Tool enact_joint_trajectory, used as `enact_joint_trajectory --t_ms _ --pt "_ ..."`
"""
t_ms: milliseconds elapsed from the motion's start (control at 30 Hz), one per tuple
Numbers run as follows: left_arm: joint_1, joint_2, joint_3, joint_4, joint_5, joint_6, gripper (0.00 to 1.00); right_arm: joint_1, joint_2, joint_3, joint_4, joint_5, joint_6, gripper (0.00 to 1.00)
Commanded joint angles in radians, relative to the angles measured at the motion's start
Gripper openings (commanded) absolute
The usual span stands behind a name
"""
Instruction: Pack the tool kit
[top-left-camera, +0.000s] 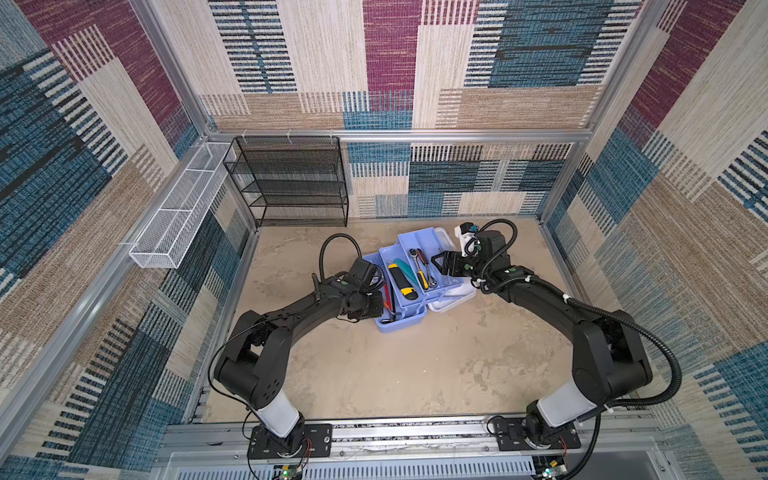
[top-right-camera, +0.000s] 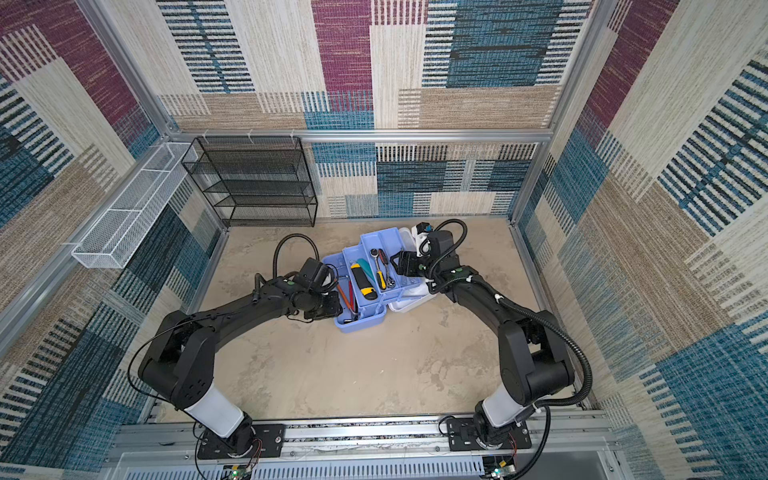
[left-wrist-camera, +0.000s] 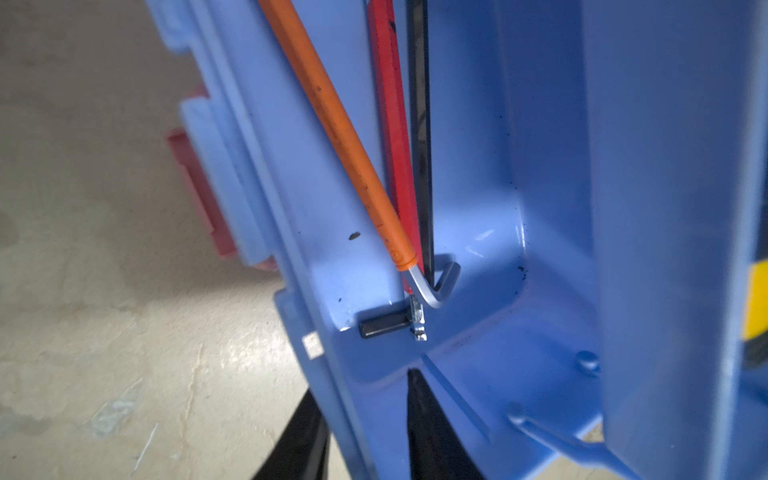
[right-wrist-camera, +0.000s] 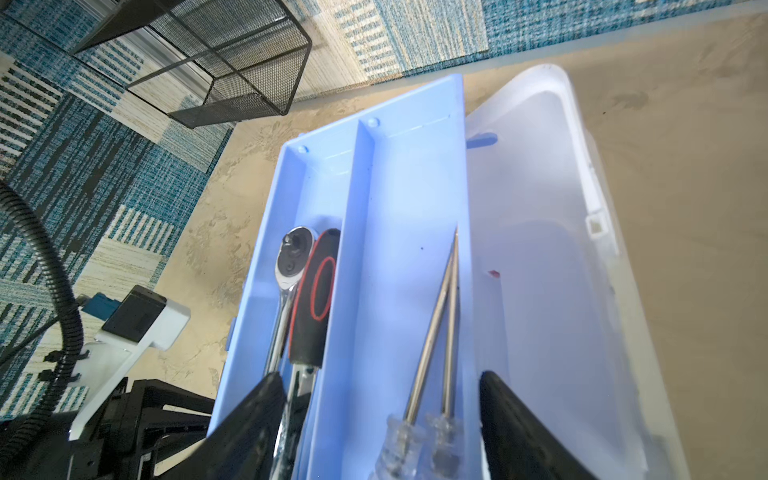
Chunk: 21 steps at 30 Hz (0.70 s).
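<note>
You have one tool kit, open, with two fold-out trays raised over its blue base and one white lid lying flat on its right; two hands work at it. The left tray carries one yellow-and-black utility knife and one teal tool beside it. The right tray has two compartments; one holds a ratchet and a black-and-red handle, the other holds two clear-handled screwdrivers. Three slim keys lie in the base: an orange key, a red key and a black key.

Your left hand is at the kit's near-left side; its fingers sit one inside and one outside the base wall and look loose around it. Your right hand hangs over the middle of the right tray, fingers well apart, holding nothing; the screwdriver compartment lies between them.

The kit sits mid-counter, toward the far side, between both hands. The counter is mottled beige; patchwork carpet lines the walls. One black mesh rack stands far left; one white mesh basket hangs on the left wall.
</note>
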Motion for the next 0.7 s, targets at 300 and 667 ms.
enact_joint_trajectory --t_ms 300,667 --pt "-0.011 0.035 0.037 0.095 0.043 -0.025 0.34 0.053 0.033 0.057 -0.032 -0.025 0.007 0.74" --pt "-0.055 0.122 0.125 0.11 0.058 -0.04 0.34 0.058 0.022 0.078 -0.088 0.035 -0.023 0.74"
